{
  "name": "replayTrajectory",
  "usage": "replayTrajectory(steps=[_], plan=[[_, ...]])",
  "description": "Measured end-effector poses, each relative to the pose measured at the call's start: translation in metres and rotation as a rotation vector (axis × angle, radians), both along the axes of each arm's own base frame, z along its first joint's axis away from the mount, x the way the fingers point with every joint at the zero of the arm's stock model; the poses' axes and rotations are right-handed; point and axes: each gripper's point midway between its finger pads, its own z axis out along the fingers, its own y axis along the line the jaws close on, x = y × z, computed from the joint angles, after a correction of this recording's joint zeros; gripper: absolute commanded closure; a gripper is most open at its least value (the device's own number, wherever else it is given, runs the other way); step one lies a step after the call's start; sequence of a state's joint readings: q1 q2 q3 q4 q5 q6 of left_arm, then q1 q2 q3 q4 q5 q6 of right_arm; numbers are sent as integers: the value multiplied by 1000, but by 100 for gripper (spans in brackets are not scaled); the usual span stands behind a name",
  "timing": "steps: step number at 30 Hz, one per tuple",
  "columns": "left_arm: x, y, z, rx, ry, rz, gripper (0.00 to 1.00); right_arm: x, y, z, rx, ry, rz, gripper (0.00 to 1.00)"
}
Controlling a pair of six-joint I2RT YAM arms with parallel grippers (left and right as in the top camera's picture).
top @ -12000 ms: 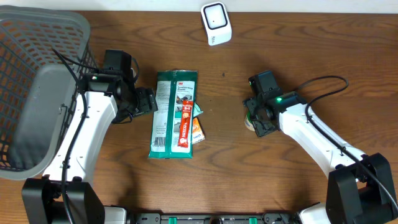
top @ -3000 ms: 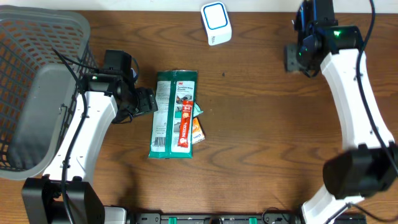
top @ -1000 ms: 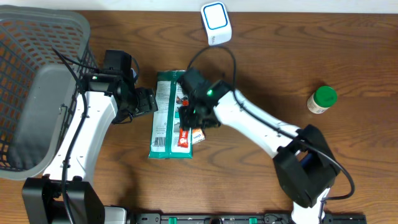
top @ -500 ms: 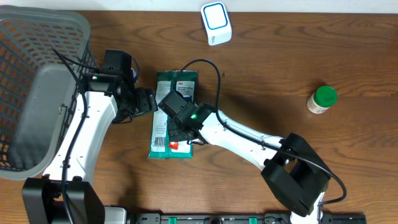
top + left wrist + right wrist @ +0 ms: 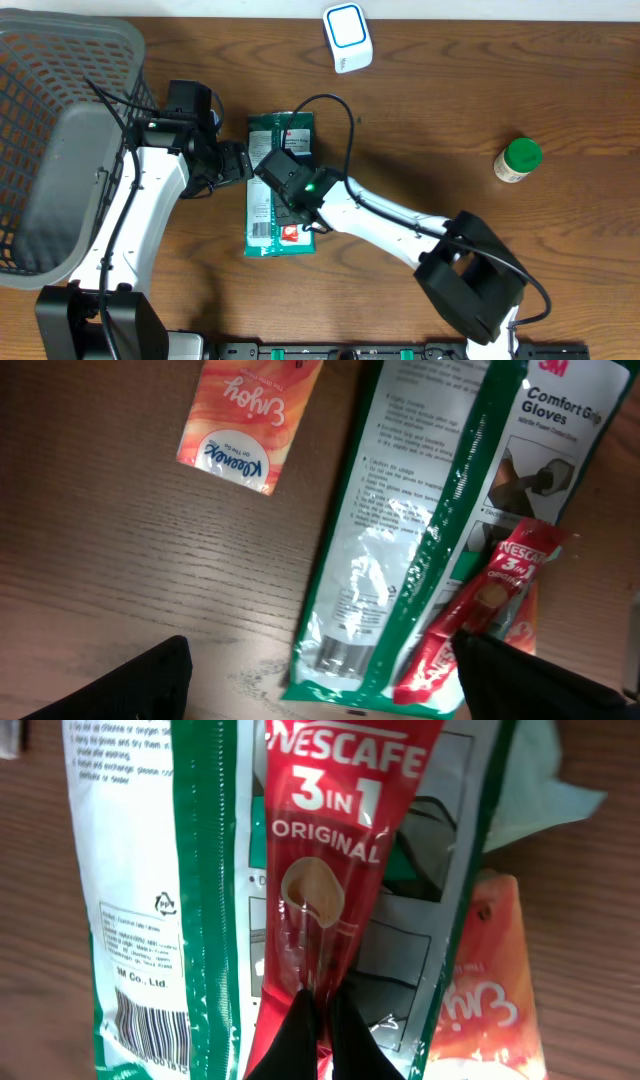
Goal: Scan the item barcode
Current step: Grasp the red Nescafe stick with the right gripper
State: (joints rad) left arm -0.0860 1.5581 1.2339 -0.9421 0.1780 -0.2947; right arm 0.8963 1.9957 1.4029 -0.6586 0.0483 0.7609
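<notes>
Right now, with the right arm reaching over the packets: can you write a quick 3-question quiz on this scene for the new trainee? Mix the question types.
1. True or false: the right fingers are shut on the Nescafe sachet.
2. Pick one. The left fingers are: A open, B shut on the sachet, C out of view.
3. Short answer: which item shows a printed barcode in the right wrist view?

Key
1. True. The fingers pinch the sachet's lower end.
2. A.
3. The green glove packet, near its lower left corner.
</notes>
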Motion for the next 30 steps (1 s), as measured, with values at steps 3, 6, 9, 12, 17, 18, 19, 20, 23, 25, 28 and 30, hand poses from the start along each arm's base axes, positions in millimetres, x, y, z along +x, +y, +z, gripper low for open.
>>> replayTrajectory(steps=[3,6,9,12,17,18,19,20,23,25,28,30], plan=[[0,0,0,0,0,0,14,6,-28,22,-45,-15,64,99],[0,0,0,0,0,0,14,16,-60,68,-9,-40,74,99],[0,0,0,0,0,0,14,26,-80,109,165,-28,149,97],[0,0,0,0,0,0,14,27,-102,118,270,37,194,74],[0,0,0,0,0,0,14,30,-128,104,301,75,224,55],[0,0,0,0,0,0,14,25,-122,97,306,74,259,52],[0,0,0,0,0,0,14,22,-115,91,310,67,292,51],[0,0,0,0,1,0,14,21,-111,89,310,58,306,52],[0,0,0,0,0,0,14,10,-83,67,234,-8,379,54],[0,0,0,0,0,0,14,3,-69,58,165,-51,412,56],[0,0,0,0,0,0,14,-7,-48,53,35,-160,465,56],[0,0,0,0,0,0,14,-9,-38,54,-51,-246,485,55]])
